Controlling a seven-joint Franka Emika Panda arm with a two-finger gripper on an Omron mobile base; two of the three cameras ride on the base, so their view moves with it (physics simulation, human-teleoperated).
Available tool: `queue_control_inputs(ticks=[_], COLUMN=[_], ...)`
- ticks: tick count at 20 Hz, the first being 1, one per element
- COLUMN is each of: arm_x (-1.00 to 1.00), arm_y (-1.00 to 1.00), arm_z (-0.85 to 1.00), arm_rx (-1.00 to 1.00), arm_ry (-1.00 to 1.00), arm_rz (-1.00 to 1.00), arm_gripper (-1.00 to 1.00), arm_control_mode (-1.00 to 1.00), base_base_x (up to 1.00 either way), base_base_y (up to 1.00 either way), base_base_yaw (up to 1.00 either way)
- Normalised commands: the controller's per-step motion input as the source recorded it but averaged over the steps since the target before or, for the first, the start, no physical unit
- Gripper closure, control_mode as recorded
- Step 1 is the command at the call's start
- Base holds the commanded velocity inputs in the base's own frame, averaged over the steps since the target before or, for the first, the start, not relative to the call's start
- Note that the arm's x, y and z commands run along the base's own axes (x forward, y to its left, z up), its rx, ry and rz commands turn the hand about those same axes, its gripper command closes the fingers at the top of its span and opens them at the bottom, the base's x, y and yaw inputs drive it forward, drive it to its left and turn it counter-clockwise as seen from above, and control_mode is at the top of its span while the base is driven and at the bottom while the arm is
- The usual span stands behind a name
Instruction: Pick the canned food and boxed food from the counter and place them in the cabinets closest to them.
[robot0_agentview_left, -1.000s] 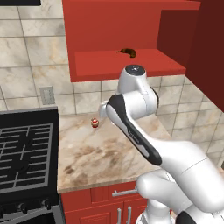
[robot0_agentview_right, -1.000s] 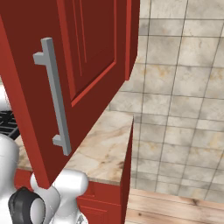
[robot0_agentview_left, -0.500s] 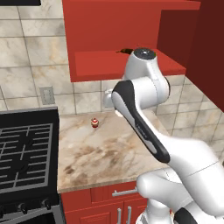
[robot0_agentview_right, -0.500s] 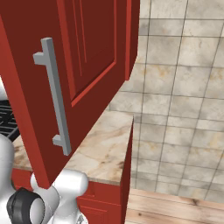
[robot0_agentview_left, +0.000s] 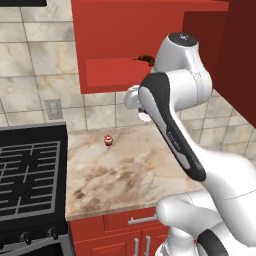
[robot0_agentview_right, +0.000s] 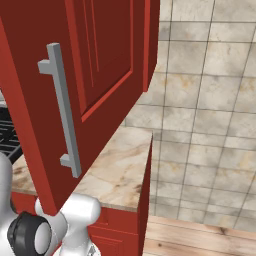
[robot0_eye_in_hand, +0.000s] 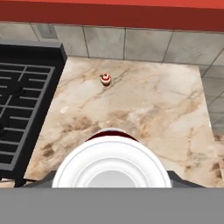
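One white can with a red band and silvery top (robot0_eye_in_hand: 112, 168) is sitting between the gripper's (robot0_eye_in_hand: 112, 183) jaws in the hand view, with the beige-and-brown marbled counter (robot0_eye_in_hand: 166, 113) far below and a tiny red-and-tan item (robot0_eye_in_hand: 105, 79) lying ahead of the hand. Seen from the left base view, the white arm (robot0_agentview_left: 172, 115) is reaching up beside the glossy red wall cabinet's open shelf (robot0_agentview_left: 107, 75). Over in the right base view, a red cabinet door with a silver bar handle (robot0_agentview_right: 62, 107) is hanging above the counter.

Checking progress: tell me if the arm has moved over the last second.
Yes. The arm has risen against the open cabinet; its top joint now overlaps the shelf.
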Motion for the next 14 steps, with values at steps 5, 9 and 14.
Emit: queue_control_inputs(ticks=[5,9,14], arm_x=[-0.07,0.0,0.03], arm_y=[-0.07,-0.04,-0.01], arm_z=[0.59,0.47,0.25], arm_rx=[0.01,0.01,0.0], arm_ry=[-0.01,0.0,0.0], arm_rz=[-0.01,0.0,0.0], arm_gripper=[1.0,1.0,1.0], arm_control_mode=[-1.0,-1.0,-1.0], base_base_x=[0.0,0.0,0.0], base_base_y=[0.0,0.0,0.0], base_base_yaw=[0.0,0.0,0.0])
